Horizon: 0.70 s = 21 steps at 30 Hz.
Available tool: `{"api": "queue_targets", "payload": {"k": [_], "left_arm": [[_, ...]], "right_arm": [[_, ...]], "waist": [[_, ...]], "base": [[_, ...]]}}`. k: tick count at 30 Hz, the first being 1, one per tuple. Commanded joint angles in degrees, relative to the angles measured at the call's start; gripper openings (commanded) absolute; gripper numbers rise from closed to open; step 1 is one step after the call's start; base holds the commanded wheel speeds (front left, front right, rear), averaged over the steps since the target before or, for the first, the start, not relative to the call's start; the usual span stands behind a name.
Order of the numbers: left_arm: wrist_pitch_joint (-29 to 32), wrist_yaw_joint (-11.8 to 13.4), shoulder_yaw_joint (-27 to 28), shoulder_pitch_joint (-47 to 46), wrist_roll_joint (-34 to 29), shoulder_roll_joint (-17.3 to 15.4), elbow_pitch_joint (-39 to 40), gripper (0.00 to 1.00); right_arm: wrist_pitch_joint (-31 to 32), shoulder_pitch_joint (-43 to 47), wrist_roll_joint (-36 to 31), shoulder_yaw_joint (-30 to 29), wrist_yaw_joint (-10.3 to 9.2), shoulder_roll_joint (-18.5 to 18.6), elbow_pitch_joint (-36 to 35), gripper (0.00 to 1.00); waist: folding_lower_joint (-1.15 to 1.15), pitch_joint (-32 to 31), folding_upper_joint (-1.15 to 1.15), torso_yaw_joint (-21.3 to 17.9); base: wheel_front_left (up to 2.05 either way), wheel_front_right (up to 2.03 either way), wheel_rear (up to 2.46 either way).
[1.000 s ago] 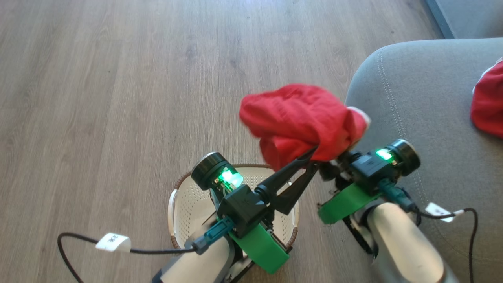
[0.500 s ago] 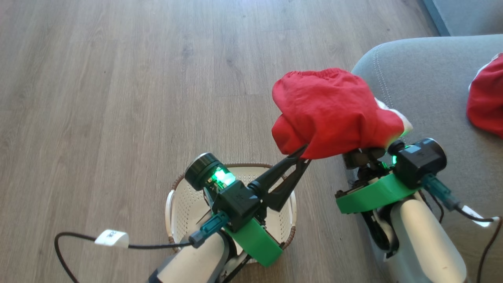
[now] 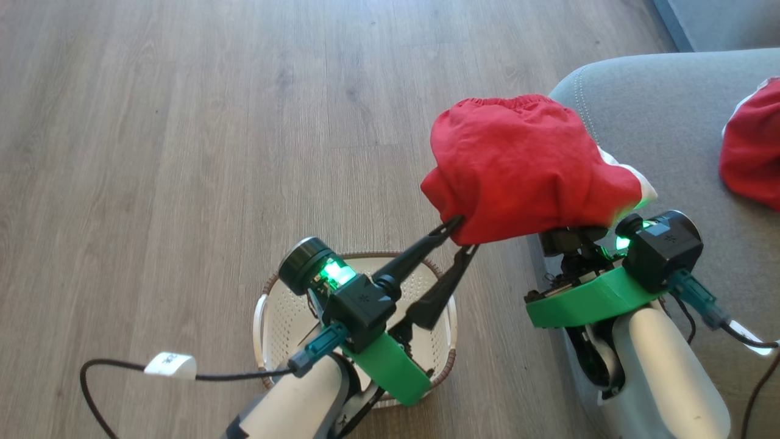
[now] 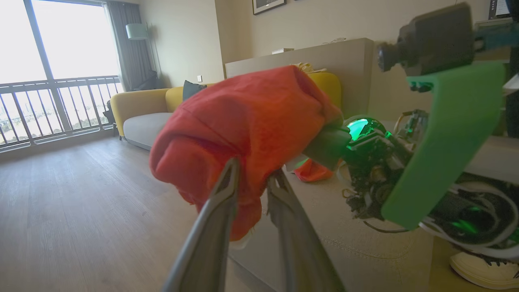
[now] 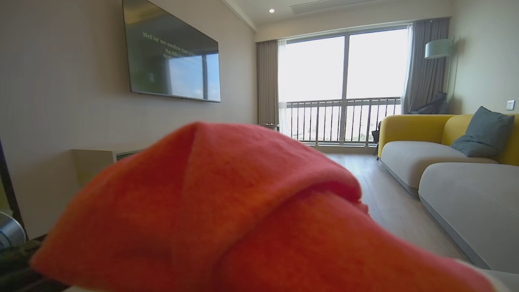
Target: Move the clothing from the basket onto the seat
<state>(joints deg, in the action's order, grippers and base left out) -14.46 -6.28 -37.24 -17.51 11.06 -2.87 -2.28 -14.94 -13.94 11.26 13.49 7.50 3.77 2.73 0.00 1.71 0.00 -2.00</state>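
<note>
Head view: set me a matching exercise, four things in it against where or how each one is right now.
Things:
1. basket
2. raised red garment
3. second red garment
4. left gripper

Places or states:
A. lying on the grey sofa
B. standing on the wooden floor
C. aloft, over the sofa's near edge
D. jaws parted, tips at a fabric edge

Pairs: 1-B, 2-C, 3-A, 4-D
</note>
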Motion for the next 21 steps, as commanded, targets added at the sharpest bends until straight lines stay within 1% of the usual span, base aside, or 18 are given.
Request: {"api": "queue_targets", "payload": {"k": [1, 2, 3, 4, 9, 14, 16, 18, 21], "left_arm": [[-0.5, 0.3, 2.1, -1.4, 0.2, 0.0, 1.5, 0.49], [-0.5, 0.3, 2.1, -1.4, 0.1, 0.0, 1.4, 0.74], [-0.5, 0.3, 2.1, -1.4, 0.1, 0.0, 1.3, 0.90], [-0.5, 0.4, 2.1, -1.4, 0.1, 0.0, 1.2, 1.00], [-0.5, 0.5, 2.1, -1.3, 0.4, 0.0, 0.4, 1.00], [-0.5, 0.0, 2.1, -0.5, 0.2, 0.0, -1.6, 1.00], [-0.5, -0.2, 2.3, -0.1, -0.2, 0.0, -2.7, 1.00], [-0.5, -0.4, 2.1, 0.1, -1.9, 0.0, -4.1, 1.00], [-0.5, -0.7, 2.2, 1.0, -2.1, 0.0, -5.1, 1.00]], "right_arm": [[-0.1, -1.2, 0.4, 1.3, -0.01, -0.9, -2.4, 0.00], [-0.1, -1.3, 0.3, 1.3, -0.01, -0.9, -2.5, 0.00], [-0.1, -1.3, 0.3, 1.4, -0.01, -0.9, -2.5, 0.00], [-0.1, -1.3, 0.2, 1.5, -0.01, -0.9, -2.5, 0.00], [-0.1, -1.5, -0.8, 1.8, -0.01, -0.9, -2.9, 0.00], [-0.1, -1.7, -0.8, 0.5, -0.01, -0.9, -3.6, 0.00], [-0.1, -1.9, -0.9, -0.1, -0.01, -0.9, -3.8, 0.00], [-0.1, -2.1, -1.1, -0.6, -0.01, -0.9, -4.1, 0.00], [-0.1, -2.2, -1.4, -1.4, -0.01, -0.9, -4.3, 0.00]], "waist": [[0.00, 0.1, 0.00, -0.1], [0.00, 0.1, 0.00, -0.1], [0.00, 0.2, 0.00, -0.2], [0.00, 0.2, 0.00, -0.2], [0.00, 0.3, 0.00, -0.2], [0.00, 0.1, 0.00, -0.2], [0.00, 0.1, 0.00, -0.2], [0.00, 0.1, 0.00, -0.2], [0.00, 0.1, 0.00, -0.2]], "base": [[0.00, 0.00, 0.00], [0.00, 0.00, 0.00], [0.00, 0.00, 0.00], [0.00, 0.00, 0.00], [0.00, 0.00, 0.00], [0.00, 0.00, 0.00], [0.00, 0.00, 0.00], [0.00, 0.00, 0.00], [0.00, 0.00, 0.00]]}}
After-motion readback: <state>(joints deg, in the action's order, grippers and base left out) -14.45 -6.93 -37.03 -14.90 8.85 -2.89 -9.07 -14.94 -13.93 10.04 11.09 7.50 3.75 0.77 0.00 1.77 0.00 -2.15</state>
